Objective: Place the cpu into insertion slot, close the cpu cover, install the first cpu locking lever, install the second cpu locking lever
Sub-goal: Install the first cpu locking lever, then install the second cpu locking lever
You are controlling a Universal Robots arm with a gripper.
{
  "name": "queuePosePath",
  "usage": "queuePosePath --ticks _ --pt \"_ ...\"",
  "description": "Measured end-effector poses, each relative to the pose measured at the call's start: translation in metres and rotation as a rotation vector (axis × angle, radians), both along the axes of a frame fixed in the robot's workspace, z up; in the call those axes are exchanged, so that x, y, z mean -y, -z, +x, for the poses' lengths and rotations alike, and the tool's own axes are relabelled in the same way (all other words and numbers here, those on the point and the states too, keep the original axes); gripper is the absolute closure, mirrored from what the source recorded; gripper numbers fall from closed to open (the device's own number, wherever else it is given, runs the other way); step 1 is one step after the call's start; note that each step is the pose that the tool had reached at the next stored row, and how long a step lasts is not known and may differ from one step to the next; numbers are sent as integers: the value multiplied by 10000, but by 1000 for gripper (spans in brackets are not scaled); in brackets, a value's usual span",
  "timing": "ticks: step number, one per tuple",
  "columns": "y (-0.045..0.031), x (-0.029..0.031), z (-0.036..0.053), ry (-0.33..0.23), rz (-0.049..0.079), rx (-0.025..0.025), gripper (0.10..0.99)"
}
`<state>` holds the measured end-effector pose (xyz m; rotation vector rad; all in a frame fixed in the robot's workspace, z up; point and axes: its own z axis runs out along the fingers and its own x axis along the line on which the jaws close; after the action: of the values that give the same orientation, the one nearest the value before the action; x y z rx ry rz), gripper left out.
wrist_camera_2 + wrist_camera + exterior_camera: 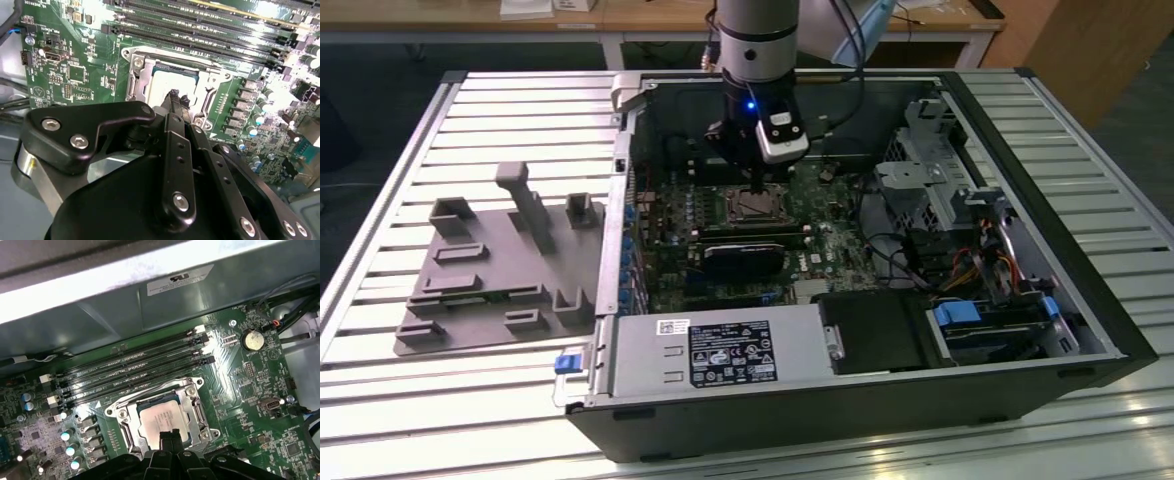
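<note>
I have the gripper (757, 187) down inside the open computer case (1067, 330), right above the insertion slot (755, 205) on the green motherboard (670, 255). In both wrist views the cpu (159, 417) sits flat in the socket, silver top up, with the cpu cover (196, 407) lying around it as a metal frame. The fingertips (174, 98) are pinched together with no gap that I see, holding nothing, their tip at or just over the cpu's near edge; contact I can't tell. The long black memory slots (130, 367) run beside the socket. In the exterior view, a grey fixture tray (487, 270) sits on the slatted table (400, 190), to the exterior view's left of the case.
</note>
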<state>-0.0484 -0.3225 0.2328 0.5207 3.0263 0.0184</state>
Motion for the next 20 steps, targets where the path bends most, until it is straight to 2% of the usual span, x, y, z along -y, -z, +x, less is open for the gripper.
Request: queuePosePath --ticks 7,13,20 --pt "-6 2 0 0 -2 -2 984" --pt "-6 32 0 0 -1 -1 984" --pt "-6 123 0 0 -2 -1 984"
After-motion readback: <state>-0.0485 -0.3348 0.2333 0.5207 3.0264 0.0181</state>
